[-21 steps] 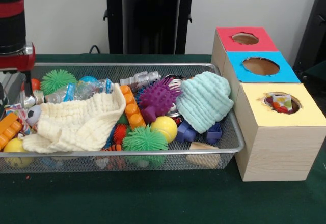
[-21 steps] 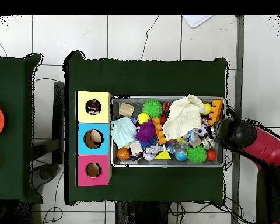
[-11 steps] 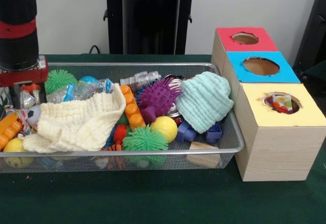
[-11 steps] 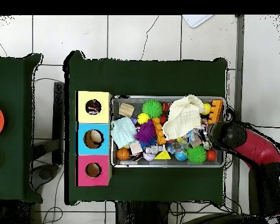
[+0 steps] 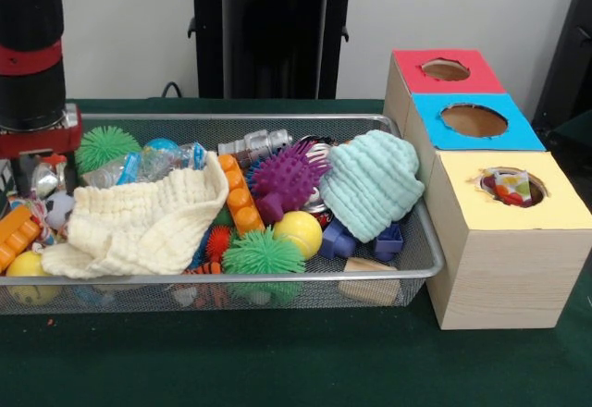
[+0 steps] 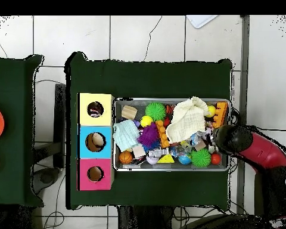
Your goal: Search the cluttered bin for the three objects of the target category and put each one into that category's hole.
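Note:
My gripper (image 5: pixel 42 180) hangs low over the left end of the wire bin (image 5: pixel 277 278), among small toys beside the cream cloth (image 5: pixel 139 227). It is open and holds nothing. The bin also contains a mint cloth (image 5: pixel 372 183), a purple spiky ball (image 5: pixel 289 174), green spiky balls (image 5: pixel 263 252), a yellow ball (image 5: pixel 298 231) and an orange brick strip (image 5: pixel 237 194). In the overhead view the gripper (image 6: pixel 220 138) is at the bin's right end. Three boxes with holes stand beside the bin: red (image 5: pixel 446 70), blue (image 5: pixel 474 120) and yellow (image 5: pixel 509 188).
The yellow box's hole holds a colourful object. A metal can (image 5: pixel 256 142) and a clear bottle (image 5: pixel 153 160) lie at the bin's back. Blue blocks (image 5: pixel 338 240) and a wooden block (image 5: pixel 367 278) sit near its front rim. A second green-covered table (image 6: pixel 11 131) stands apart.
The arm came in over the bin's end and dropped lower, then shifted only slightly. The toys in the bin have barely moved.

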